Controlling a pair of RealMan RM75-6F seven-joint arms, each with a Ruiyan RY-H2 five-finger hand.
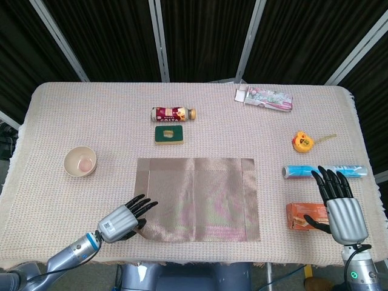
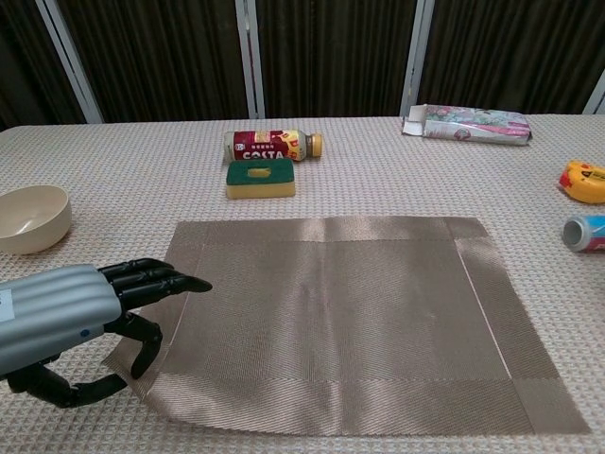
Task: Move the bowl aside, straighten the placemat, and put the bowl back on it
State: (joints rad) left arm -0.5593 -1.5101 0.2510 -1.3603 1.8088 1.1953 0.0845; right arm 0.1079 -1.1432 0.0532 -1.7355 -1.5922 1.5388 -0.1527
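Placemat [image 1: 195,199] is laid flat near the front middle of the bench [image 1: 54,115], edges roughly square to the bench edges. Its near-left corner is pinched by the left robot hand [image 1: 123,219], fingers on top and thumb under the lifted corner; that lift is seen clearly only in the chest view [image 2: 57,322]. Bowl [image 1: 80,162] is set on the bench well left of the placemat, upright, apart from it.

Right robot hand [image 1: 341,209] is seen only in the head view: fingers spread, nothing gripped, hovering at the front right over the orange box [image 1: 301,216], just below the blue tube [image 1: 324,171]. Contact with the box cannot be told.

Green sponge [image 1: 169,134] and brown bottle [image 1: 173,113] lie just behind the placemat's far edge; a bare strip is left between sponge and mat. Yellow tape measure [image 1: 302,142] and a flat patterned packet [image 1: 264,97] are at the right rear. Bare cloth is left between bowl and mat, and between the mat's right edge and the tube.
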